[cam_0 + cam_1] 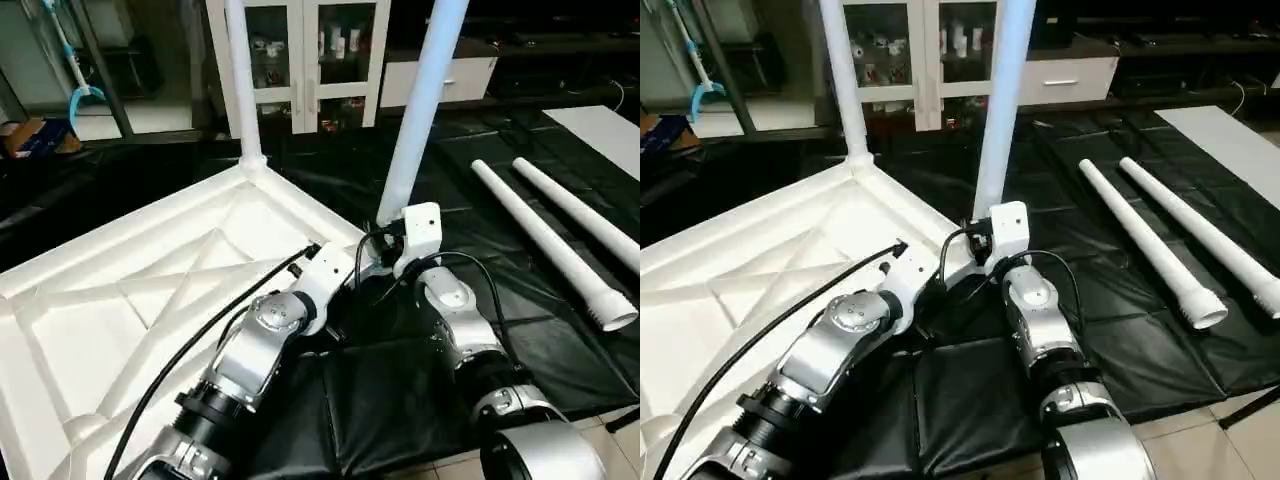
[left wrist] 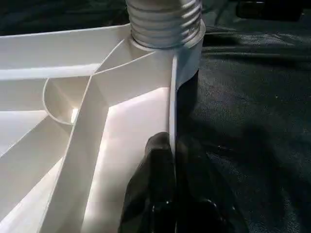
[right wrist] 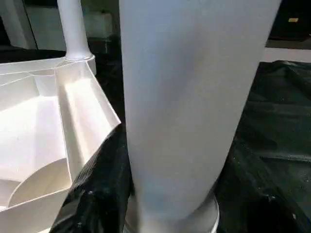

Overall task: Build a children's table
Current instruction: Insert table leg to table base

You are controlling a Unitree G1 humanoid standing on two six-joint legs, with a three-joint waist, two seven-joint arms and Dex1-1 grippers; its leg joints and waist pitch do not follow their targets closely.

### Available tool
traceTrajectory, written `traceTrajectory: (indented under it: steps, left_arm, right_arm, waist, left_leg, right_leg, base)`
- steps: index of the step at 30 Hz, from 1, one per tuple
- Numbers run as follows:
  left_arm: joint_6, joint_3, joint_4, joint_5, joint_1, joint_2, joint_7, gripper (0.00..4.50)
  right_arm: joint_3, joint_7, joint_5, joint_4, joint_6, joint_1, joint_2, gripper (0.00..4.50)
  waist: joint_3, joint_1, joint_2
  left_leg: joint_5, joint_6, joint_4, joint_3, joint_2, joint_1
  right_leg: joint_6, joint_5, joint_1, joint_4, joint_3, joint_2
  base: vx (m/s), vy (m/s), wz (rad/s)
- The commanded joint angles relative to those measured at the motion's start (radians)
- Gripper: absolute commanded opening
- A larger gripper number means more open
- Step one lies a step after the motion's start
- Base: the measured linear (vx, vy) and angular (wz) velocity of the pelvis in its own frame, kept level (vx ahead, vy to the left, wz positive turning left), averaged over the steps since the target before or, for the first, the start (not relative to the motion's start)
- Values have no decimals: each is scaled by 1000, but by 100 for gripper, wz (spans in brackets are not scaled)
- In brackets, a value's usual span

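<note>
The white table top (image 1: 130,290) lies upside down on a black mat, its X-ribs facing up. One white leg (image 1: 240,80) stands screwed into the far corner socket. A second leg (image 1: 425,90) stands upright in the right-hand corner socket (image 2: 165,43), where its threads show above the rim. My right gripper (image 1: 385,255) is shut on the base of this leg, and one black finger (image 3: 95,189) lies against the leg's side. My left gripper (image 2: 174,150) is shut on the top's rim just below that corner, one finger on each side of the wall.
Two loose white legs (image 1: 540,235) (image 1: 585,215) lie side by side on the black mat (image 1: 480,150) to the right. A white glass-door cabinet (image 1: 300,60) and a drawer unit (image 1: 445,80) stand behind. A white board (image 1: 600,130) lies at the far right.
</note>
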Motion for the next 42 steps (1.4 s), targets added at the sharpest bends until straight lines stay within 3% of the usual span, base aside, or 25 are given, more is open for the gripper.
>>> traceTrajectory:
  steps: [1,2,4,6,10,14,19,20,22,23,25,26,27,28,30,31,33,34,35,37,39,42]
  left_arm:
    - [-37,52,20,10,-13,11,73,0]
    - [-37,52,19,10,-13,12,70,0]
    - [-37,50,18,10,-11,14,63,0]
    - [-38,46,14,10,-9,16,53,0]
    - [-39,40,12,8,-8,21,42,0]
    - [-40,34,3,2,-2,28,25,0]
    - [-58,16,-12,-6,11,53,-18,0]
    - [-76,3,-29,-11,24,69,-54,0]
    - [-123,-31,-77,-23,58,115,-140,0]
    - [-153,-62,-123,-39,89,157,-220,0]
    - [-160,-74,-143,-47,101,174,-251,0]
    - [-187,-89,-168,-56,118,200,-292,0]
    - [-187,-89,-168,-56,118,200,-292,0]
    - [-194,-100,-197,-65,135,225,-324,0]
    - [-209,-104,-234,-78,158,260,-362,0]
    - [-225,-106,-255,-86,172,282,-387,0]
    - [-244,-96,-305,-115,209,330,-447,0]
    - [-244,-96,-305,-115,209,330,-447,0]
    - [-251,-94,-312,-117,214,338,-455,0]
    - [-256,-90,-321,-121,219,345,-462,0]
    - [-255,-80,-328,-131,218,344,-467,0]
    - [-260,-78,-330,-130,211,345,-467,0]
  right_arm:
    - [19,45,-12,59,21,30,23,191]
    - [17,59,-6,58,16,29,23,191]
    - [13,84,4,54,9,25,22,247]
    - [13,101,10,37,7,24,20,247]
    - [11,134,18,15,5,21,18,288]
    - [13,206,37,-41,22,28,10,325]
    - [30,307,61,-148,47,73,-20,356]
    - [33,349,76,-203,64,100,-40,368]
    - [41,416,93,-291,88,143,-94,378]
    - [47,472,102,-341,111,167,-144,385]
    - [49,495,105,-359,123,175,-164,403]
    - [51,533,116,-384,139,186,-193,403]
    - [51,533,116,-384,139,186,-193,403]
    - [50,574,128,-419,161,200,-225,403]
    - [54,661,153,-485,206,230,-284,403]
    - [57,716,168,-525,229,250,-320,403]
    - [60,830,224,-610,288,302,-395,403]
    - [60,830,224,-610,288,302,-395,403]
    - [62,846,231,-619,291,310,-406,403]
    - [66,866,237,-629,293,318,-418,403]
    - [68,880,244,-640,308,323,-422,403]
    - [72,890,249,-663,324,332,-426,403]
  waist:
    - [-33,5,-6]
    - [-33,4,-7]
    - [-34,7,-5]
    - [-35,7,-5]
    - [-36,6,-7]
    - [-37,12,-7]
    - [-42,30,-11]
    - [-42,37,-9]
    - [-43,43,-14]
    - [-45,49,-13]
    - [-47,57,-13]
    - [-55,68,-9]
    - [-58,76,-12]
    - [-57,80,-12]
    - [-69,105,-7]
    - [-69,108,-8]
    - [-71,130,-8]
    - [-69,132,-9]
    - [-64,131,-12]
    - [-62,130,-13]
    - [-54,127,-14]
    - [-48,124,-13]
  left_leg:
    - [-510,3,-107,-55,97,7]
    - [-509,4,-108,-55,97,6]
    - [-504,4,-108,-54,98,8]
    - [-498,6,-108,-54,98,6]
    - [-455,24,-106,-54,98,-2]
    - [-410,43,-102,-49,99,1]
    - [-314,77,-98,-42,102,-3]
    - [-300,84,-96,-38,104,2]
    - [-288,91,-95,-38,104,-1]
    - [-273,100,-92,-37,105,-3]
    - [-245,111,-87,-32,105,1]
    - [-191,122,-78,-27,101,9]
    - [-124,148,-70,-20,101,9]
    - [-98,158,-68,-17,101,7]
    - [28,217,-54,-17,103,12]
    - [63,233,-50,-15,103,13]
    - [147,287,-39,-17,102,13]
    - [149,292,-38,-17,101,11]
    - [126,289,-38,-16,99,4]
    - [61,262,-43,-17,102,5]
    - [-34,203,-52,-17,106,9]
    - [-150,124,-65,-17,106,15]
  right_leg:
    - [-166,-432,11,-71,49,-87]
    - [-165,-432,13,-70,48,-85]
    - [-168,-422,12,-68,48,-84]
    - [-173,-404,15,-66,48,-84]
    - [-180,-394,23,-64,48,-88]
    - [-191,-380,22,-63,50,-87]
    - [-204,-309,30,-56,50,-87]
    - [-210,-296,27,-55,50,-84]
    - [-203,-292,32,-54,50,-84]
    - [-199,-285,30,-48,53,-85]
    - [-209,-270,25,-44,55,-82]
    - [-224,-205,25,-37,56,-79]
    - [-245,-112,23,-23,58,-77]
    - [-261,-79,22,-17,59,-76]
    - [-286,82,31,11,55,-70]
    - [-293,121,26,15,55,-68]
    - [-297,197,29,28,55,-66]
    - [-297,190,28,28,54,-65]
    - [-296,152,28,26,55,-69]
    - [-286,47,31,18,53,-70]
    - [-271,-91,27,2,54,-68]
    - [-240,-208,25,-10,57,-65]
  base:
    - [0,0,0]
    - [0,0,0]
    - [0,0,0]
    - [0,0,0]
    - [0,0,0]
    - [0,0,0]
    - [0,0,0]
    - [0,0,0]
    - [0,0,0]
    - [54,-35,2]
    - [60,-38,4]
    - [78,-45,10]
    - [78,-45,10]
    - [75,-39,9]
    - [75,-28,5]
    - [75,-18,6]
    - [59,-8,6]
    - [0,0,0]
    - [0,0,0]
    - [0,0,0]
    - [0,0,0]
    - [-17,0,0]
